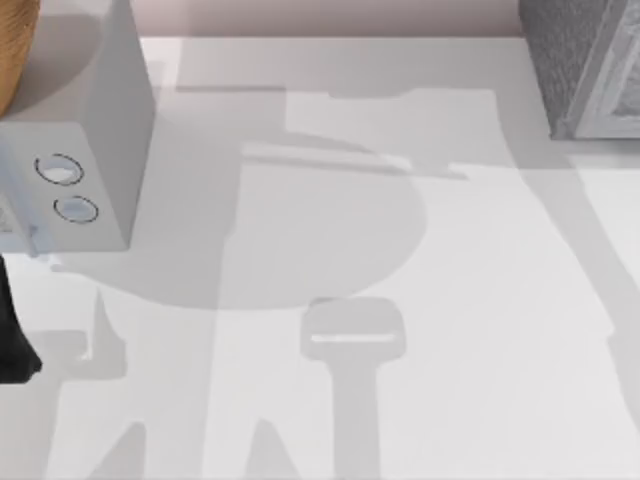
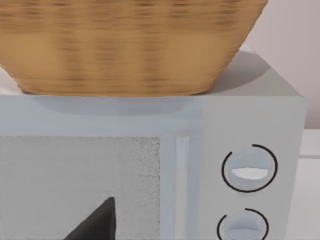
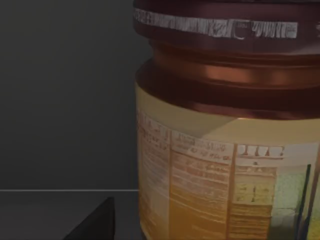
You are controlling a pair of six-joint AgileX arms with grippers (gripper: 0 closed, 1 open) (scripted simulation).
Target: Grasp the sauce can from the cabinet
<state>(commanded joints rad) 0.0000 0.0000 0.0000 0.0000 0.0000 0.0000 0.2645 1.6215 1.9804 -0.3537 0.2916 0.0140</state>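
White table (image 1: 420,300) | cabinet (image 1: 585,60) top right | sauce can (image 3: 225,150) close ahead | jaws' state: cannot tell

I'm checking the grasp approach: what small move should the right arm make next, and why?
Probably a short advance toward the sauce can, then close. In the right wrist view the can stands upright and very near, inside a dark space, with one dark fingertip beside it and apparently not yet touching.
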